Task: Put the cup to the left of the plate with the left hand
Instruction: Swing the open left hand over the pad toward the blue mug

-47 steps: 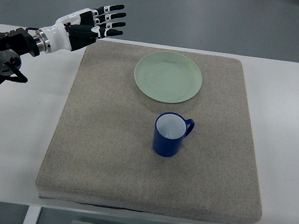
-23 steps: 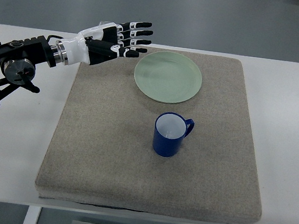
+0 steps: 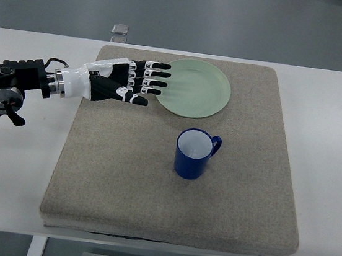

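Note:
A blue cup (image 3: 194, 154) with a white inside stands upright on the grey mat (image 3: 127, 179), its handle pointing right. A pale green plate (image 3: 194, 88) lies on the mat beyond the cup. My left hand (image 3: 140, 82) is open and empty, fingers stretched out to the right, hovering at the plate's left edge with the fingertips (image 3: 164, 75) over its rim. The hand is well up and left of the cup. The right arm is out of view.
The mat lies on a white table (image 3: 330, 154). A small grey object (image 3: 120, 29) lies on the floor beyond the table's far edge.
My left hand has moved right and down toward the near side, from beyond the mat's far left corner to the plate's left rim. Cup and plate have not moved.

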`<state>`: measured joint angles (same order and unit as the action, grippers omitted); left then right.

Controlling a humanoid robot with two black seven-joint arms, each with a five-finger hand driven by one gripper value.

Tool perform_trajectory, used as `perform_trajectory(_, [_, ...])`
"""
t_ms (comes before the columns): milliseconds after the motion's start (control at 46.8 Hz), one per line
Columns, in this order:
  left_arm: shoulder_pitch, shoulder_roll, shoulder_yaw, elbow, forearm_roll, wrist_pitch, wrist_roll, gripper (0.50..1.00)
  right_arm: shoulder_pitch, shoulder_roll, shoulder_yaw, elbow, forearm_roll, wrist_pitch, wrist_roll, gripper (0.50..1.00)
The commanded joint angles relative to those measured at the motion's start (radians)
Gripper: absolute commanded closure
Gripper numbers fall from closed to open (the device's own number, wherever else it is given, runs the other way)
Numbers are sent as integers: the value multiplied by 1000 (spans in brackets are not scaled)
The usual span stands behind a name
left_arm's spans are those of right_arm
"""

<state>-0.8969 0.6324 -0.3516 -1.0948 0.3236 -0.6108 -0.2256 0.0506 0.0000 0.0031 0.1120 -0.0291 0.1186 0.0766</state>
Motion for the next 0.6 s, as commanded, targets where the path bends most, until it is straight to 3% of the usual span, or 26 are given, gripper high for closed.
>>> perform_trajectory(0, [35,39,-3,-31,0,0,-1,504,0,0,0,0,0,0,0,566])
perform_trajectory(192, [95,55,3,-100,37,0,0,504,0,0,0,0,0,1,0,566])
perform_trajectory(577, [124,69,-1,-138,88,0,-1,504,0,0,0,0,0,1,0,566])
